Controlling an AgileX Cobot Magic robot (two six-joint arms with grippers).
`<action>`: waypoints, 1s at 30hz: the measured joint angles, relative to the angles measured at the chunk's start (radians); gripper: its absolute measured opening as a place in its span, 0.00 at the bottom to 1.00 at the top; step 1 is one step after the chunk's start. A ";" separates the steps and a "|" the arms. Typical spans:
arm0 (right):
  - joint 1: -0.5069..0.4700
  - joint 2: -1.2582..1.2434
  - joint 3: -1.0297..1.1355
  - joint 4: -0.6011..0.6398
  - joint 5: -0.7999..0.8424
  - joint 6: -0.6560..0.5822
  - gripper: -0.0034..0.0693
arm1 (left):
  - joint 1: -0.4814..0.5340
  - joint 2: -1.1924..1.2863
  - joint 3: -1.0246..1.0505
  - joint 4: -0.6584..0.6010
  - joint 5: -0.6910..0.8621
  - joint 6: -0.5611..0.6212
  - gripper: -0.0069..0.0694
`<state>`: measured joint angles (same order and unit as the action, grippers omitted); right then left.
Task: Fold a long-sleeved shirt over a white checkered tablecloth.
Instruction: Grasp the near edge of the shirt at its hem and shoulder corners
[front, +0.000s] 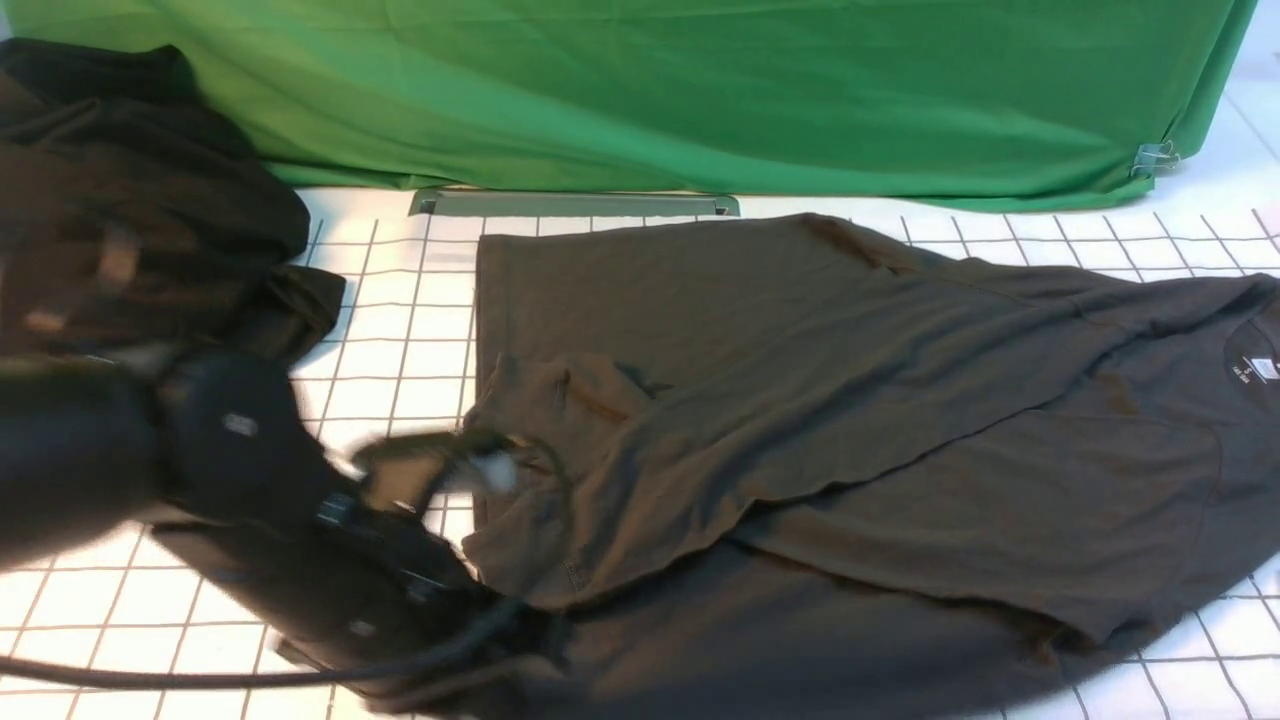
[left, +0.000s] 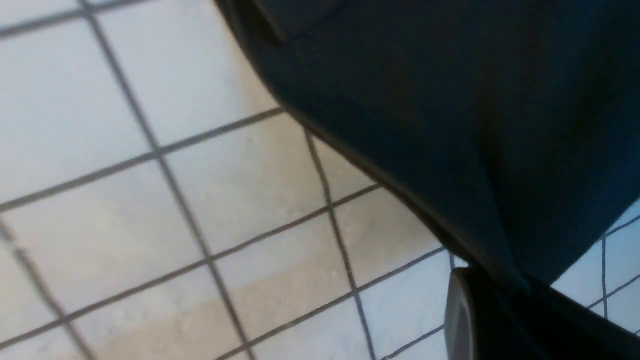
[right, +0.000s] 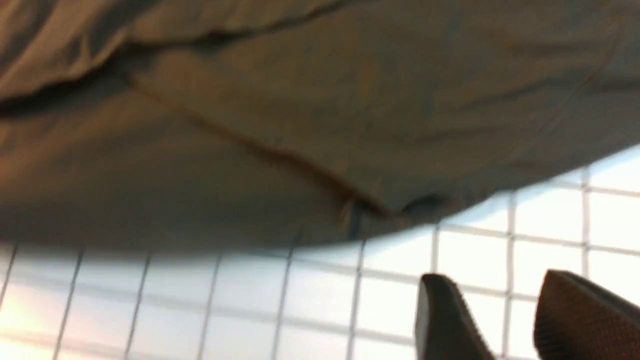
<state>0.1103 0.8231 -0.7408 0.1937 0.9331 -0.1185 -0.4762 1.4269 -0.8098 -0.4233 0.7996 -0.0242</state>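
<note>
The long-sleeved shirt (front: 850, 420) lies dark grey and partly folded across the white checkered tablecloth (front: 400, 330), its white neck label (front: 1263, 368) at the right edge. My left gripper (front: 497, 470) sits at the shirt's left edge, blurred. In the left wrist view that gripper (left: 515, 287) is shut on a pinch of the shirt (left: 450, 100), which rises off the tablecloth (left: 150, 225). My right gripper (right: 490, 277) is out of the front view. Its fingers stand open over bare tablecloth (right: 250, 300), just short of the shirt's hem (right: 300, 125), with nothing between them.
A black shapeless heap of cloth (front: 130, 200) lies at the back left. A green cloth (front: 700, 90) hangs along the back, held by a clip (front: 1155, 157), with a grey metal strip (front: 575, 203) at its foot. A black cable (front: 200, 678) trails from the left arm.
</note>
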 joint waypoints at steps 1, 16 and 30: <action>0.060 0.022 0.000 0.007 0.005 -0.018 0.46 | 0.049 -0.049 0.000 0.042 0.021 -0.012 0.12; 0.697 0.502 0.000 -0.210 -0.129 0.056 0.75 | 0.251 -0.168 0.051 0.128 0.190 0.009 0.12; 0.746 0.798 -0.004 -0.628 -0.224 0.396 0.76 | 0.251 -0.168 0.099 0.126 0.140 0.024 0.12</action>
<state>0.8567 1.6209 -0.7449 -0.4342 0.7090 0.2770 -0.2254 1.2587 -0.7105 -0.2974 0.9393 0.0000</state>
